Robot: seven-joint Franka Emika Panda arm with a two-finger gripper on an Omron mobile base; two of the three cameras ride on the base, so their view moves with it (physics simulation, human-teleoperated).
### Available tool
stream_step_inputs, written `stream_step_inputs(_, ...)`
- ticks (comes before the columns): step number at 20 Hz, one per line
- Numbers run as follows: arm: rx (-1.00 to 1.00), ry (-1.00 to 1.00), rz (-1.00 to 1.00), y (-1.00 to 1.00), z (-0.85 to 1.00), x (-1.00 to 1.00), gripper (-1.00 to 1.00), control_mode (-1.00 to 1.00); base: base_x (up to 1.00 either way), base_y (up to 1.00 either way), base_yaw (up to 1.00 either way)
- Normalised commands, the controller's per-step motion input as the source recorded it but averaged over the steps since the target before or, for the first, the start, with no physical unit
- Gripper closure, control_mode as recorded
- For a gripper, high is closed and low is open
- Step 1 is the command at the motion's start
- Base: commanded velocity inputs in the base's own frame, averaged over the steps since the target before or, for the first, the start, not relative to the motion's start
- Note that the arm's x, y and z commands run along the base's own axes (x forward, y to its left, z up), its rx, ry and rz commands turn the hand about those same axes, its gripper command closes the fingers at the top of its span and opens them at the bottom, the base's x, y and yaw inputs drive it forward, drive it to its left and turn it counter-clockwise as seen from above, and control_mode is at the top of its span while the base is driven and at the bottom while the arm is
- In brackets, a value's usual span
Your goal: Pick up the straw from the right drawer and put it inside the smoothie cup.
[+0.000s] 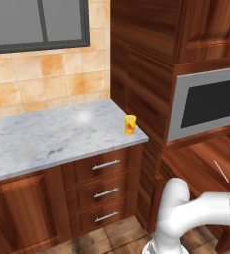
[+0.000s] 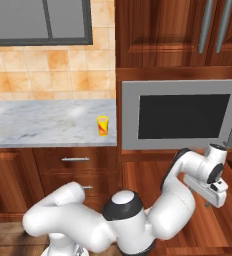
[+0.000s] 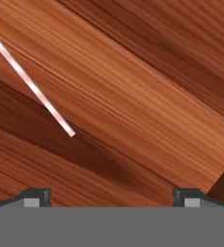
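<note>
1. The gripper (image 3: 112, 198) hangs over the open drawer (image 3: 147, 116), jaws spread as wide as they go and holding nothing. That width suits a thin target, since it leaves slack on both sides before closing.
2. Only the two dark fingertips (image 3: 36, 197) show in the hand view, both clear of the wood below; the camera looks straight down onto the drawer floor.
3. The straw (image 3: 34, 87) lies flat on the drawer floor, off to one side of the gripper rather than between the tips, so the hand probably needs to shift over it before descending.
4. From the left base view the straw (image 1: 221, 171) is a pale line on the drawer (image 1: 196, 168), which stands pulled out below the microwave (image 1: 206, 101).
5. In the right base view the gripper (image 2: 208, 197) is poised over the drawer (image 2: 143, 175), below the microwave (image 2: 180, 115).
6. The cup (image 1: 130, 124) stands upright on the counter (image 1: 47, 136) near its corner, well apart from the drawer, rim up to receive the straw. It shows yellow in the right base view (image 2: 103, 125) too.
</note>
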Motion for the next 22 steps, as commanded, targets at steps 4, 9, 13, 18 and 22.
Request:
stream_step_inputs(4, 0.03, -0.01, 0.11, 0.13, -0.35, 0.11, -1.00, -1.00, 0.00, 0.00, 0.00)
stream_step_inputs(9, -0.04, -0.01, 0.13, 0.08, -0.32, 0.18, -1.00, -1.00, 0.00, 0.00, 0.00)
stream_step_inputs(13, -0.01, -0.02, 0.08, 0.21, -0.28, 0.18, -1.00, -1.00, 0.00, 0.00, 0.00)
stream_step_inputs(18, 0.00, -0.12, 0.08, 0.19, -0.50, 0.09, -1.00, -1.00, 0.00, 0.00, 0.00)
stream_step_inputs(22, -0.04, -0.11, 0.08, 0.01, -0.44, 0.18, -1.00, -1.00, 0.00, 0.00, 0.00)
